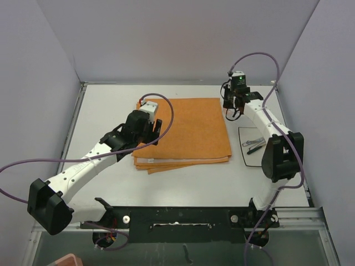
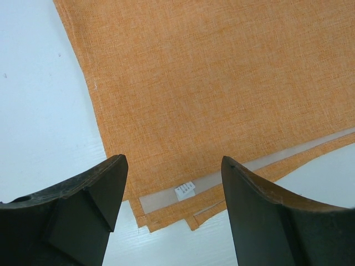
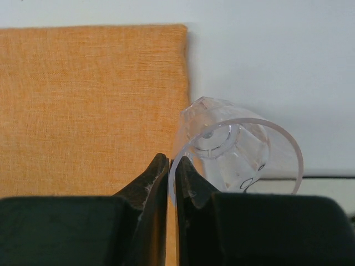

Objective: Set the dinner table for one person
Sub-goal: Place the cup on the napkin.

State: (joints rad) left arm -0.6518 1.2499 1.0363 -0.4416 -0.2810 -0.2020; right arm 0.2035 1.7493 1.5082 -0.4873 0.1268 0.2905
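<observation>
**Left jaws apart over cloth, right jaws pinched on a clear cup**

In the top view, the dinner table (image 1: 111,108) stands between grey walls, its near edge hidden behind the arm bases. The left gripper (image 1: 148,126) hangs over the 9 o'clock edge of the orange folded cloth (image 1: 194,127). The left wrist view shows its fingers well apart, holding nothing. Below them are the cloth's stacked layers and a small white label (image 2: 184,190), its print too small to read.

At the cloth's 1 o'clock corner, the right gripper (image 1: 233,111) is clamped on the wall of a clear cup (image 3: 238,149), barely visible from above. The cup's mouth faces the wrist camera, and the fingers cut off its lower rim.

At 3 o'clock from the cloth lies a small square white plate (image 1: 248,136) with cutlery (image 1: 254,142), partly covered by the right arm; what the pieces are I cannot tell.
</observation>
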